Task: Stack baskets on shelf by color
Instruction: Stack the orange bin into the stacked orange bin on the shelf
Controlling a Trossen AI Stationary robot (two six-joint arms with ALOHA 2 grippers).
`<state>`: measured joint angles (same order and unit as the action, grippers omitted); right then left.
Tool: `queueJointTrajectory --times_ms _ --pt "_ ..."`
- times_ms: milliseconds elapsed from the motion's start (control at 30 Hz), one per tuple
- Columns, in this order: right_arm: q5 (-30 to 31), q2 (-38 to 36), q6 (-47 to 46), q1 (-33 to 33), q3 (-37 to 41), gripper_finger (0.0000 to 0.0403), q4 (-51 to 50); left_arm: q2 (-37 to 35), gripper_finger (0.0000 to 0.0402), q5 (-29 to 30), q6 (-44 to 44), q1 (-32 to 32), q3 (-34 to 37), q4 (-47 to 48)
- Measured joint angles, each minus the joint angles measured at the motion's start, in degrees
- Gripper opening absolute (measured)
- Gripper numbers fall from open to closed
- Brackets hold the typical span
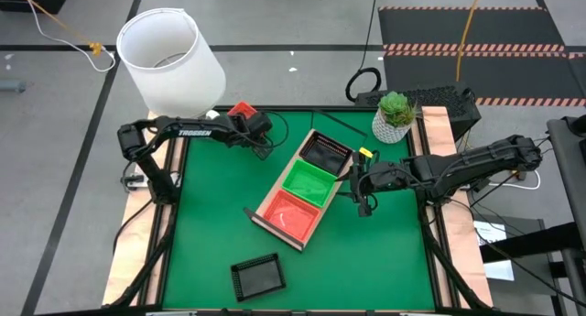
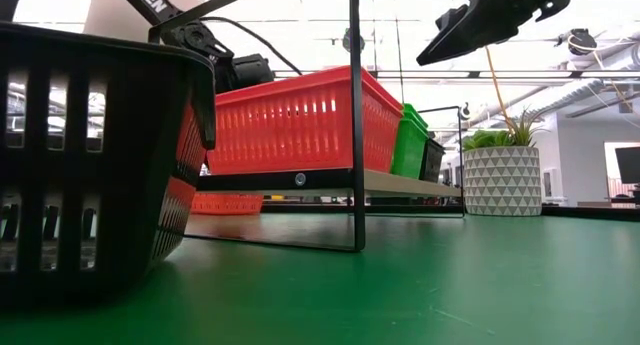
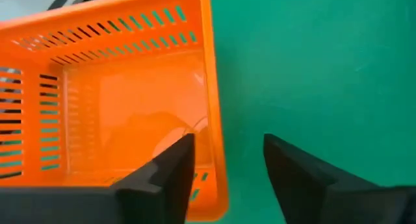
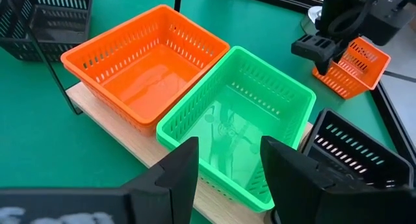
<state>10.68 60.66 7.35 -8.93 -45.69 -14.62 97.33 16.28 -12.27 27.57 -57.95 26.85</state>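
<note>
The shelf (image 1: 265, 220) lies slantwise mid-table with a black basket (image 1: 326, 153), a green basket (image 1: 308, 182) and an orange-red basket (image 1: 291, 213) standing on it in a row. A loose orange basket (image 3: 123, 113) stands on the mat at the far left. My left gripper (image 3: 227, 178) is open over its side wall (image 3: 216, 120), one finger inside and one outside. My right gripper (image 4: 227, 172) hovers open above the green basket (image 4: 240, 133). Another black basket (image 1: 256, 277) sits on the mat near the front edge.
A white cylinder (image 1: 169, 59) stands beyond the far left corner and a potted plant (image 1: 394, 119) at the far right. The shelf's thin dark frame (image 2: 356, 115) rises near the front black basket (image 2: 90, 165). Bare green mat (image 1: 385, 252) lies at the near right.
</note>
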Motion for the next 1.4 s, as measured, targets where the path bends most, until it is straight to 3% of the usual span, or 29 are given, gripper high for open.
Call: queueJointTrajectory --times_ms 300,467,800,933,1200,1300,1400 --pt "0.02 0.0 -0.02 0.02 0.0 0.016 0.25 -1.96 0.0017 0.28 5.38 -1.74 -1.85 2.32" --pt "0.04 0.0 -0.23 0.45 0.0 0.016 1.12 -6.06 0.0021 1.74 7.03 -5.26 -3.46 4.54" --pt "0.17 0.0 -2.96 2.72 -0.02 0.016 5.33 -16.63 0.0014 11.82 19.86 -18.41 -3.54 6.21" --pt "4.64 0.0 -5.68 2.99 -0.02 0.016 9.71 -19.93 0.0006 16.35 23.63 -23.91 -3.54 5.9" --pt "7.41 2.47 -8.0 2.0 -0.32 0.016 22.41 -21.73 0.0006 23.28 33.72 -34.07 -3.55 -1.67" --pt "7.62 6.18 -7.12 0.91 -3.45 0.016 22.9 -21.34 0.0006 23.87 34.72 -35.9 -3.54 -7.23" --pt "11.94 11.08 -3.41 -1.24 -8.35 0.016 20.86 -20.67 0.001 26.05 34.71 -36.06 -3.54 -9.09"
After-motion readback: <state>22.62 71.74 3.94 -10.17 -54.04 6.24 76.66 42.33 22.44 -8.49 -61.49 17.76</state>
